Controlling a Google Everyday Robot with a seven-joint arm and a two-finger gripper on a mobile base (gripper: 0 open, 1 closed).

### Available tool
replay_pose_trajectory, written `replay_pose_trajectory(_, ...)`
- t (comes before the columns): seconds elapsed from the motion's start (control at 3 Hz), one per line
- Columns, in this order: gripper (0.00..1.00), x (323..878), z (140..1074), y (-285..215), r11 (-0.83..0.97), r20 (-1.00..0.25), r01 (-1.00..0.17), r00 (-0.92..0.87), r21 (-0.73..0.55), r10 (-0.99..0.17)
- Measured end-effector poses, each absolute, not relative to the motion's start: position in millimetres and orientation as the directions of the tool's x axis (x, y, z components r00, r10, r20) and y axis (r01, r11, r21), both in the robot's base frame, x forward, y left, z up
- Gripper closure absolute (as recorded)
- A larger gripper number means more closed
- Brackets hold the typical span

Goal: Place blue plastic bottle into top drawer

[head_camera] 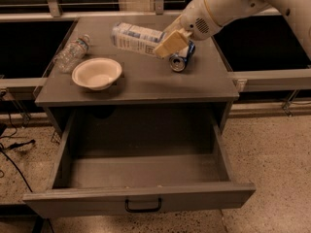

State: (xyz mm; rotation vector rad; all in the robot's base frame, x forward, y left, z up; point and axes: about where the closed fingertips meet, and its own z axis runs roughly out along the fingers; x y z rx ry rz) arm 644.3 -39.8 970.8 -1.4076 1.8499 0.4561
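My gripper [167, 41] hangs above the middle of the cabinet top, shut on the blue plastic bottle [135, 38]. The bottle is whitish with a pale blue-and-white label; it lies nearly level in the air and sticks out to the left of the tan fingers [171, 42]. Its near end is hidden in the grasp. The top drawer [141, 198] stands pulled wide open below the cabinet top, its grey floor bare, with a black handle at the front's centre.
A white bowl [96, 73] sits on the left of the cabinet top [146, 84]. A clear water bottle [72, 52] lies at the far left. A dark blue soda can [181, 59] lies just under the arm. Cables trail on the floor at left.
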Motion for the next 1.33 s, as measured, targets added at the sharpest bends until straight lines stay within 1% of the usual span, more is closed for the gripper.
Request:
replay_pose_trajectory(0.67,1.0,636.3,975.9,-37.3,0.297,-0.728,-0.939,-0.083,-0.171,-0.68)
replay_pose_trajectory(1.33,1.0,595.8,983.4,-54.6,0.276,-0.689,-0.944,-0.078,-0.181,-0.72)
